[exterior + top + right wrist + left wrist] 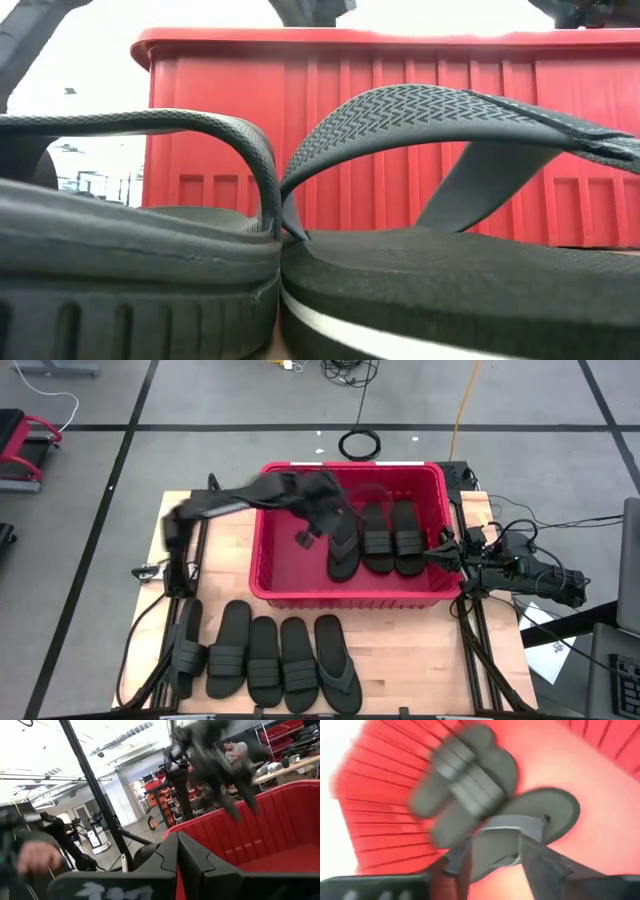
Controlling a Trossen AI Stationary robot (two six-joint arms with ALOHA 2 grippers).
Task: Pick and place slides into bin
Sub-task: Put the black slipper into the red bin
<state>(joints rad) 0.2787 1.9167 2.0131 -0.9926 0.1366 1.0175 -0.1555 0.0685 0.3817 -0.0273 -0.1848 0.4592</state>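
The red bin stands at the table's far middle. On its floor lie three black slides side by side: a thong-style one and two with ribbed straps. My left gripper hangs open above the bin's floor, left of the thong slide, with nothing between its fingers. Several more slides lie in a row on the table near the front edge, a thong-style one at the right end. My right gripper is shut over the bin's right rim.
The bin's left half holds bare floor. The low view is filled by the near slides with the bin's wall behind. Cables and papers lie at the right; a person stands in the room beyond.
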